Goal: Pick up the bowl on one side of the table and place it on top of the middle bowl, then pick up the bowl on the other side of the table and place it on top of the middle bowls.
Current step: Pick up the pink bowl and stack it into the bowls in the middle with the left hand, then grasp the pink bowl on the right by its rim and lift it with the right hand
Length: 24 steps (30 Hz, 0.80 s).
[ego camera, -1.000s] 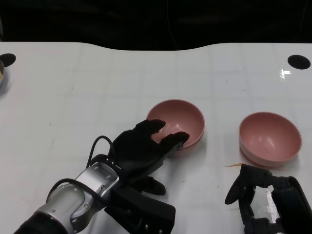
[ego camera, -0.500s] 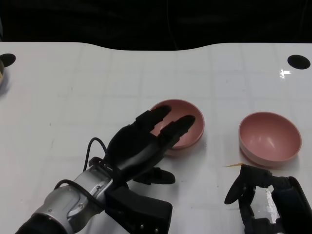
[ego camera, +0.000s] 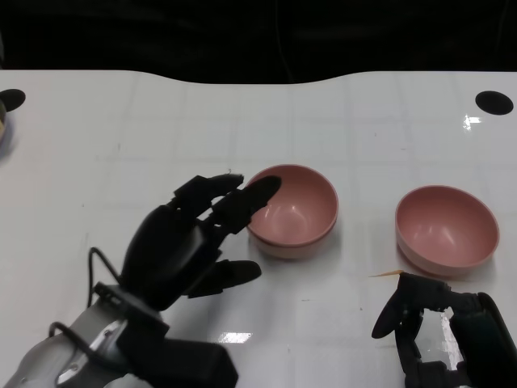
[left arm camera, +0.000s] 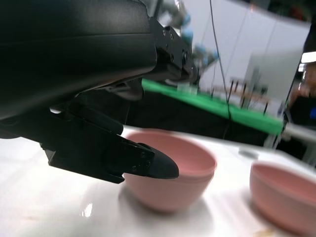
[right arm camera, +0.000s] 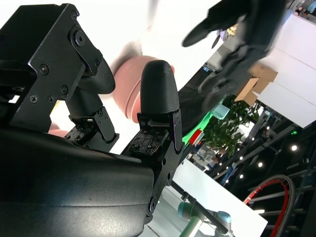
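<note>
On the desk (ego camera: 97, 137): three pink bowls, two stacked and one apart.
Left hand (ego camera: 182, 242): spread, empty.
Right hand (ego camera: 440, 331): empty.
Left to do: stack right bowl (ego camera: 446, 229) on middle bowls (ego camera: 292, 210).

middle bowls (ego camera: 292, 212): pink, upright, one stacked in the other; centre of white table.
right bowl (ego camera: 447, 229): pink, upright, empty; well apart, at table's right.
</note>
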Each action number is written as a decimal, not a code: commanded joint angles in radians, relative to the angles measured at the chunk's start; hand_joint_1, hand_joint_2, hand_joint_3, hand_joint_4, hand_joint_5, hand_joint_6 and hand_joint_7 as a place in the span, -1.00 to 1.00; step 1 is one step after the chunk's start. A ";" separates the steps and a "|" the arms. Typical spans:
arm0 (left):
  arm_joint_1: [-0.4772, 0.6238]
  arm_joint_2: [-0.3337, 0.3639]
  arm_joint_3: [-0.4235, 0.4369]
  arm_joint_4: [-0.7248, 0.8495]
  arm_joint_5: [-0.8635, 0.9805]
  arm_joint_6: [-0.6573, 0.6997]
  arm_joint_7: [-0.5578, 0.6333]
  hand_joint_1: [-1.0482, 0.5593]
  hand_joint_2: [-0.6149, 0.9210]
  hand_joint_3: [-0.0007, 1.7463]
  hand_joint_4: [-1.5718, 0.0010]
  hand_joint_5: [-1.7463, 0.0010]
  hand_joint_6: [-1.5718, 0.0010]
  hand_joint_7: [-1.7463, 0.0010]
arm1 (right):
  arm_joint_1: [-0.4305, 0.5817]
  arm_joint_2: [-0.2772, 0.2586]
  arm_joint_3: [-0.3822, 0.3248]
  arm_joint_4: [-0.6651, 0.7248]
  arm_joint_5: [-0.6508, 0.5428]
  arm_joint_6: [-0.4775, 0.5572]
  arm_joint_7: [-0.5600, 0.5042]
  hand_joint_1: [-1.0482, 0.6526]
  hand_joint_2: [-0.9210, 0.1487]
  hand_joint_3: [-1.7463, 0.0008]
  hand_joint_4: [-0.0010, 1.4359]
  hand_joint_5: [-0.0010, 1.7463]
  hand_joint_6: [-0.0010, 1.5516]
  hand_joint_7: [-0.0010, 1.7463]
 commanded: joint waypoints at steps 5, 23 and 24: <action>0.107 0.038 0.098 -0.006 -0.093 -0.175 0.078 -0.04 0.98 -0.80 0.27 -0.32 0.24 0.19 | -0.002 -0.009 -0.003 0.000 0.004 -0.009 -0.013 0.50 0.44 -0.85 0.27 0.94 0.13 0.50; 0.354 0.076 0.224 -0.118 -0.611 -0.306 -0.484 0.30 0.15 0.75 -0.18 -0.84 -0.19 -0.51 | -0.005 -0.001 -0.010 -0.002 0.042 -0.031 -0.020 0.44 0.10 -0.58 0.00 0.79 -0.06 0.33; 0.350 0.068 0.231 -0.104 -0.609 -0.313 -0.493 0.29 0.14 0.78 -0.16 -0.89 -0.17 -0.58 | -0.007 -0.002 -0.012 -0.004 0.044 -0.027 -0.019 0.46 0.08 -0.57 -0.07 0.67 -0.11 0.25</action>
